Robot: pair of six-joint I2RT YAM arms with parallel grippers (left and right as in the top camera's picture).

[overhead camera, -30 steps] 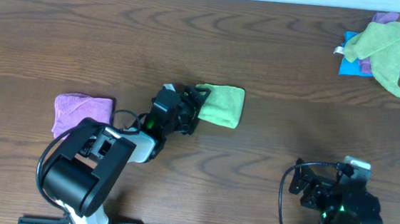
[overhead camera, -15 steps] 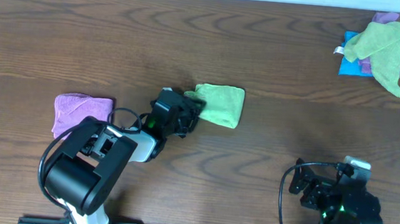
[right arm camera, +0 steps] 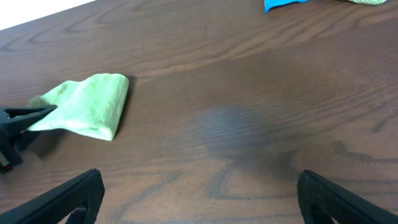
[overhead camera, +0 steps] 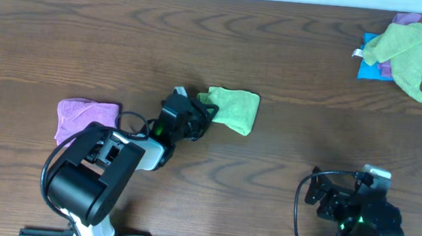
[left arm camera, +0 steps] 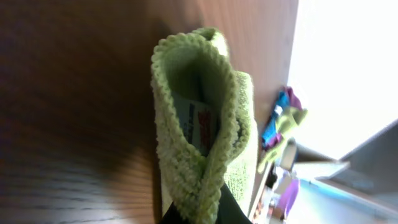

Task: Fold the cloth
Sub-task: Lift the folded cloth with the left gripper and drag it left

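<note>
Left pincer point(overhead camera: 203, 110) is closed tight, nipping the left edge of the cloth point(overhead camera: 234, 110) just left of centre in the overhead frame. The wrist view shows that edge bunched and raised into an open curl, with the white tag point(left arm camera: 194, 121) showing inside between the layers. Outward from the grip, the cloth lies as a small, thick pad on the table point(overhead camera: 127, 36), far more compact than a spread square, its right side rounded like a crease. I judge that at least one fold is already made. How many layers are stacked is hard to tell, since the wrist view is close and the overhead view is small. What seems left is one more turn of the held edge across the pad, or simply laying it down flat and letting go so that the corners line up. Right pincer point(right arm camera: 199, 193) sits wide open with nothing in it at the lower right of the overhead frame, well apart from the work. A pink-purple cloth point(overhead camera: 84, 115) lies at the left and a heap of cloths point(overhead camera: 405, 50) at the upper right.
</note>
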